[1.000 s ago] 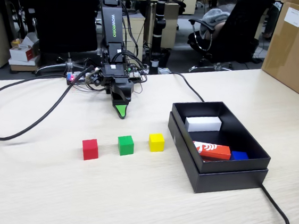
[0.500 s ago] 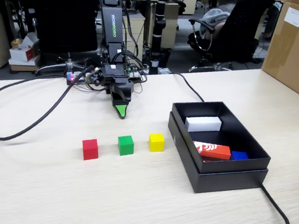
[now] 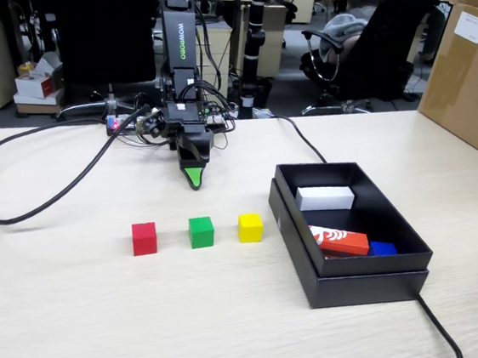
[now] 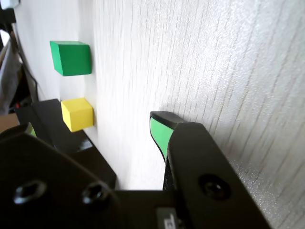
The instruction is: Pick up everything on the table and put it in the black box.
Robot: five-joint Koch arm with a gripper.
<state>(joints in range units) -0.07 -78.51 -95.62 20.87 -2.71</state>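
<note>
Wrist view lies on its side; red cube (image 3: 144, 238) falls outside it, and the black box (image 4: 57, 125) shows only as a dark corner behind the gripper (image 4: 159, 131) housing. Two green-padded jaw tips show, apart, so jaws are open. Blue object (image 3: 382, 248) in the box is partly hidden behind the box's near wall, beside the red-orange block (image 3: 339, 239).

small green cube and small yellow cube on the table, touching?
Apart. The fixed view shows bare pale wood between the small green cube and the small yellow cube; the wrist view shows the same gap.
</note>
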